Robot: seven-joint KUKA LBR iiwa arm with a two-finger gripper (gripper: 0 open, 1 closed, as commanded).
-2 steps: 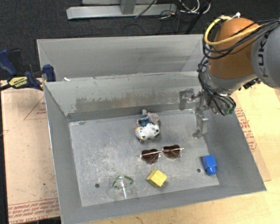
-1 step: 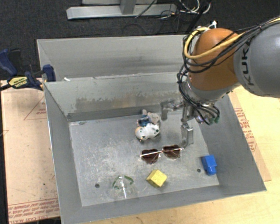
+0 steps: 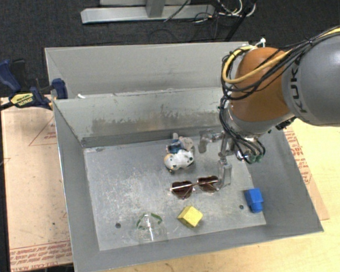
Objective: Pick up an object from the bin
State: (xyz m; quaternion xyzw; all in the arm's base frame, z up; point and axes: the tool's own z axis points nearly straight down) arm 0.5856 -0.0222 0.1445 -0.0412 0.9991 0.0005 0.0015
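Observation:
My gripper point(image 3: 214, 164) hangs under the orange wrist cover at the right of the bin's middle, open, with nothing between its fingers. Its lower fingertip point(image 3: 225, 178) is at the right end of a pair of brown-lensed sunglasses point(image 3: 194, 187) lying flat on the bin floor. The other finger point(image 3: 203, 144) stands higher, to the right of a small white and blue toy figure point(image 3: 178, 156). Whether the lower fingertip touches the sunglasses I cannot tell.
A yellow block point(image 3: 190, 216) lies in front of the sunglasses. A blue block point(image 3: 254, 200) sits at the front right, below the arm. A clear piece with a green bit point(image 3: 147, 224) lies at the front left. The bin's walls slope up all round.

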